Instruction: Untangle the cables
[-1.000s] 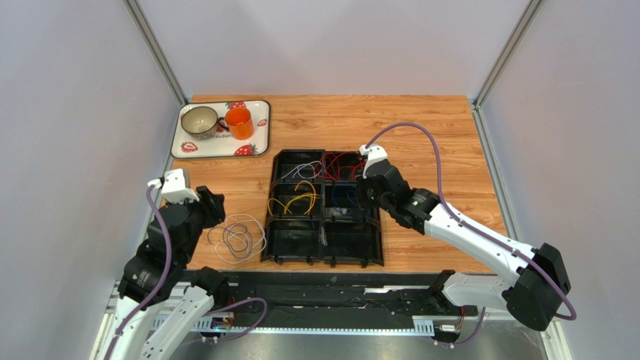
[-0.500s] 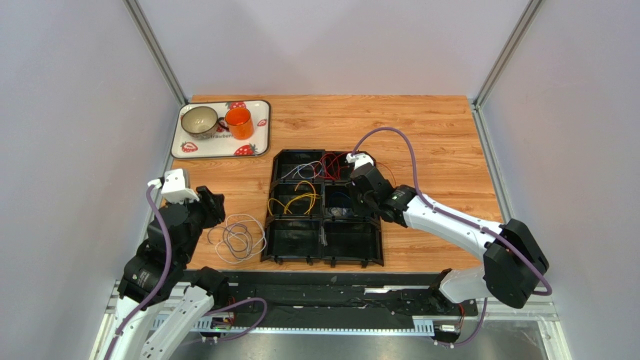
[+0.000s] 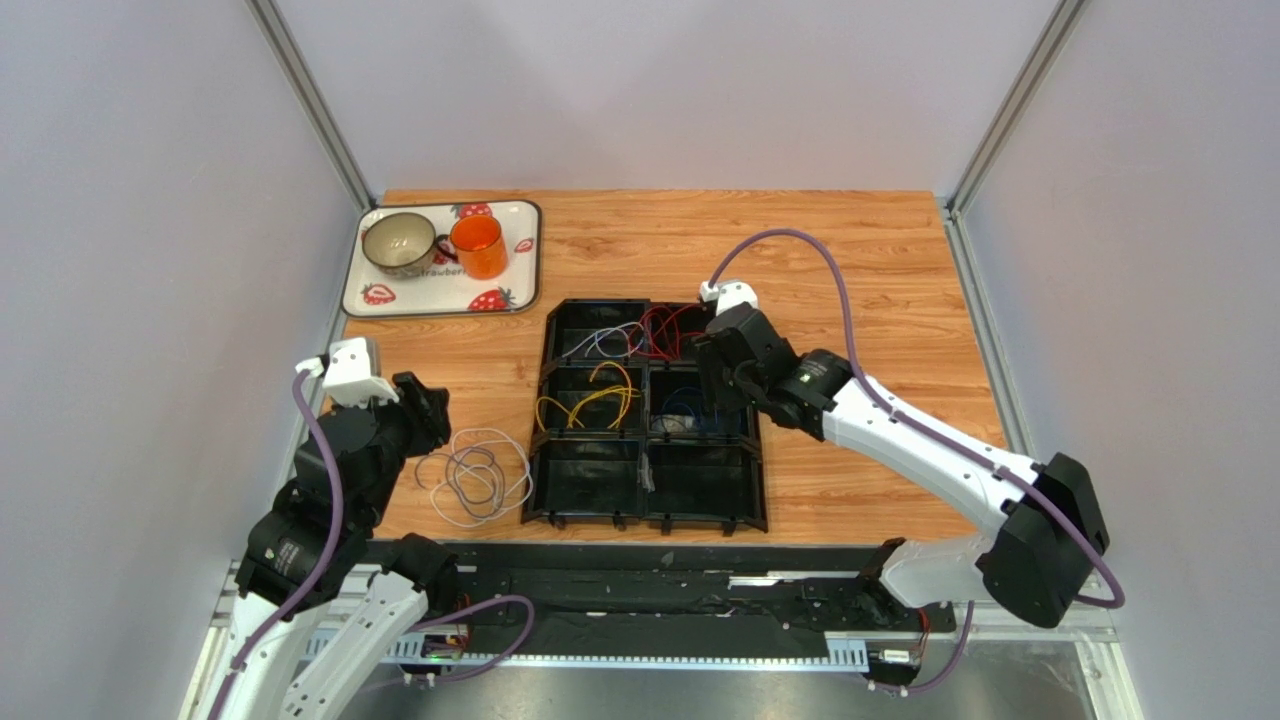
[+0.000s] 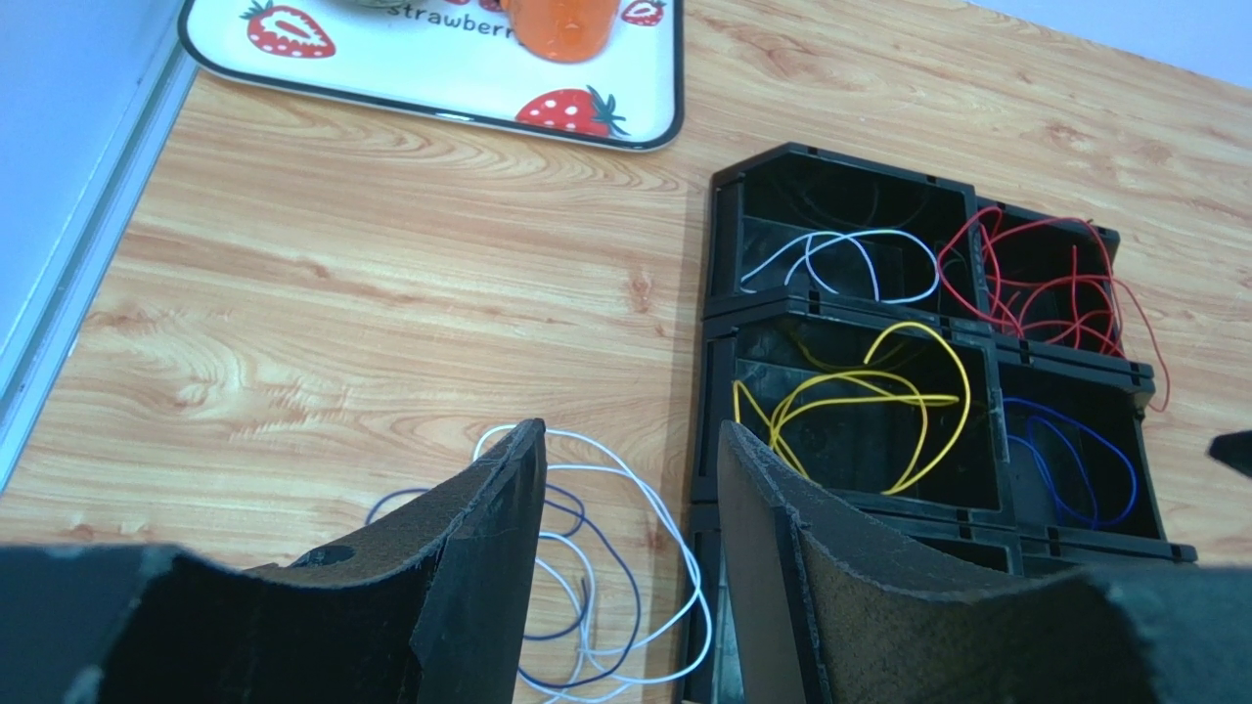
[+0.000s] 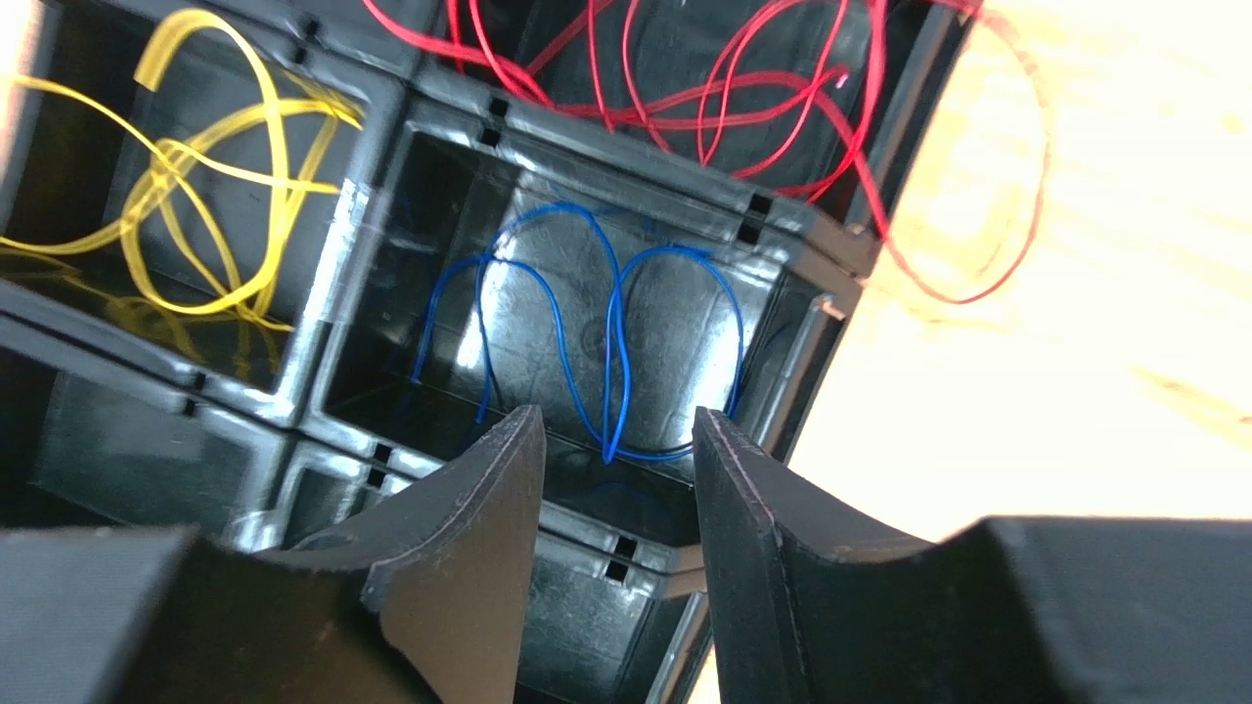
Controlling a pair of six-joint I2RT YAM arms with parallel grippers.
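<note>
Blue cable point(image 5: 613, 367) lies in black organizer point(image 5: 347, 250).

plain grey walls point(image 3: 150, 225) (metal corner posts point(image 3: 308, 98)) enclose wooden table point(image 3: 842, 255), evenly lit.

tray point(image 3: 526, 258) far-left | mug point(image 3: 398, 237), orange cup point(image 3: 480, 248) on it (side by side) | black divided bin point(image 3: 586, 483) mid-table

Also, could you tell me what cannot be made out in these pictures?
Loose cable coil: left wrist view, near part hidden behind the left gripper.
Red cables: right wrist view, cut off by the top edge.
Orange cup: left wrist view, cut off by the top edge.
Right gripper: top view, fingertips hidden under its own wrist.
</note>
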